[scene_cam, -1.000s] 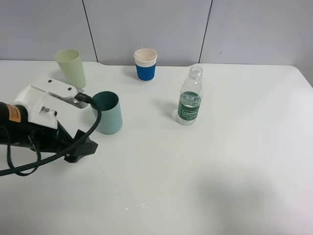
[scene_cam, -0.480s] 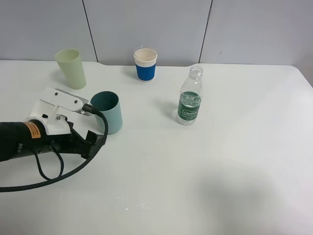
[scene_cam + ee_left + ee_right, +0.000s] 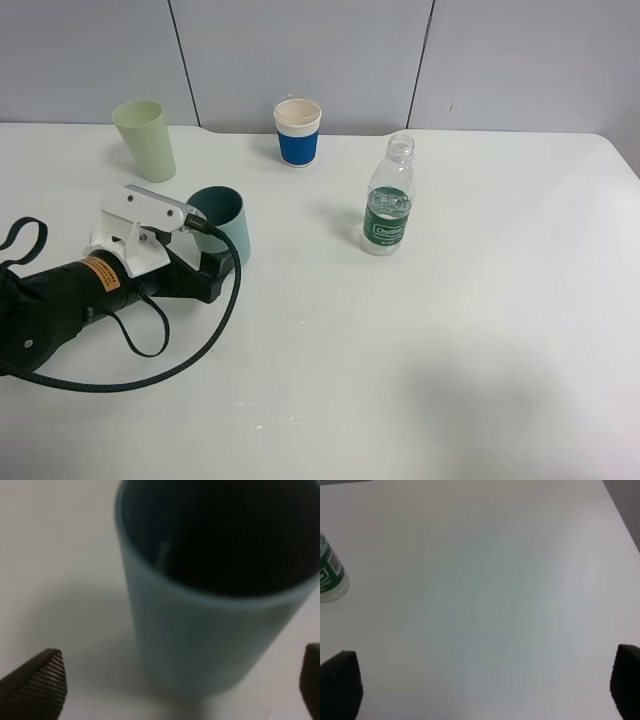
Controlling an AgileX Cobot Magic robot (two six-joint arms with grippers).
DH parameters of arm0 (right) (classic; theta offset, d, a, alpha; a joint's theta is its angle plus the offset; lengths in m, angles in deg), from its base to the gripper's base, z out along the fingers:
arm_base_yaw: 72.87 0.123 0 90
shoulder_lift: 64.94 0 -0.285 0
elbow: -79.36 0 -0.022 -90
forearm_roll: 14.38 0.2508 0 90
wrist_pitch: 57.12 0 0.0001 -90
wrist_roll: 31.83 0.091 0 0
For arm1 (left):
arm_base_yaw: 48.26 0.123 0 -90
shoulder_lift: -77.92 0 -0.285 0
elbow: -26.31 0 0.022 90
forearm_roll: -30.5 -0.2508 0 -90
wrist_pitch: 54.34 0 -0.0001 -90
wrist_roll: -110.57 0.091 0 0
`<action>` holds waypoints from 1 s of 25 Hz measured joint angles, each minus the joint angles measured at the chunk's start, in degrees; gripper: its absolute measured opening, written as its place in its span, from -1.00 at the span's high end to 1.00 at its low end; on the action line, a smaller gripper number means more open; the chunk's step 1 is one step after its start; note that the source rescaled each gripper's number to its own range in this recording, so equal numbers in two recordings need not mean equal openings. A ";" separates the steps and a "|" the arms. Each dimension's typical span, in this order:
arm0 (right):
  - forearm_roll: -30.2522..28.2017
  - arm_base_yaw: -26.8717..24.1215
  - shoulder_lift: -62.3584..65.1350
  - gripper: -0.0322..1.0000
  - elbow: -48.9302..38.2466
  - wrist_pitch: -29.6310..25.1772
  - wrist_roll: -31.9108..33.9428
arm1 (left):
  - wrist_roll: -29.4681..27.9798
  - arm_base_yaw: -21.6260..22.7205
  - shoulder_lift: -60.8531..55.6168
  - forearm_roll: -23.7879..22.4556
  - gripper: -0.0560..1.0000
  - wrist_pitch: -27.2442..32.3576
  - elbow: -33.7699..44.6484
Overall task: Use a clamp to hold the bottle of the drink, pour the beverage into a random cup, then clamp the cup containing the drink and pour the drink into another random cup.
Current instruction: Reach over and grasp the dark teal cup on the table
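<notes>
Two stages make up this job, and I am judging the first one finished. The bottle (image 3: 387, 200) is standing upright and uncapped on the table (image 3: 480, 350), right of centre, with nothing gripping it.

I am now working on the second stage. My left gripper (image 3: 175, 680) is sitting low at the near-left side of the teal cup (image 3: 228, 212), jaws apart. In the left wrist view the cup is standing between my two ribbed fingertips (image 3: 42, 680), and neither one is touching its wall. So the clamp on the cup is not yet made. I am looking down into the cup's dark green inside and cannot tell whether the beverage is in it; I am only inferring that from the bottle being set down.

My right gripper (image 3: 482, 682) is hanging spread wide and empty over bare table, to the near right of the bottle.

What is left, as I am reading it: closing on the teal cup, lifting it level, carrying it far and right to the blue-sleeved paper cup (image 3: 297, 132) by the back edge, and tipping it in. That paper cup is standing upright, well apart from me. The pale yellow-green cup (image 3: 145, 138) at the far left is playing no part.
</notes>
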 joint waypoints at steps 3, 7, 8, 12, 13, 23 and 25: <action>0.00 0.00 0.00 -1.00 0.00 0.00 0.00 | -0.19 0.00 2.78 -1.29 -0.63 -4.20 -0.05; 0.00 0.00 0.00 -1.00 0.00 0.00 0.00 | -0.19 0.00 4.72 -2.77 -0.63 -5.25 -1.22; 0.00 0.00 0.00 -1.00 0.00 0.00 0.00 | -0.19 0.00 4.99 -2.99 -0.63 -5.31 -1.76; 0.00 0.00 0.00 -1.00 0.00 0.00 0.00 | -0.19 0.00 6.90 -3.55 -0.63 -5.78 -4.16; 0.00 0.00 0.00 -1.00 0.00 0.00 0.00 | -0.19 0.00 7.55 -3.96 -0.63 -5.78 -4.73; 0.00 0.00 0.00 -1.00 0.00 0.00 0.00 | -0.19 0.00 12.09 -5.40 -0.15 -5.66 -8.67; 0.00 0.00 0.00 -1.00 0.00 0.00 0.00 | -0.19 0.00 12.21 -5.55 0.89 -5.64 -8.68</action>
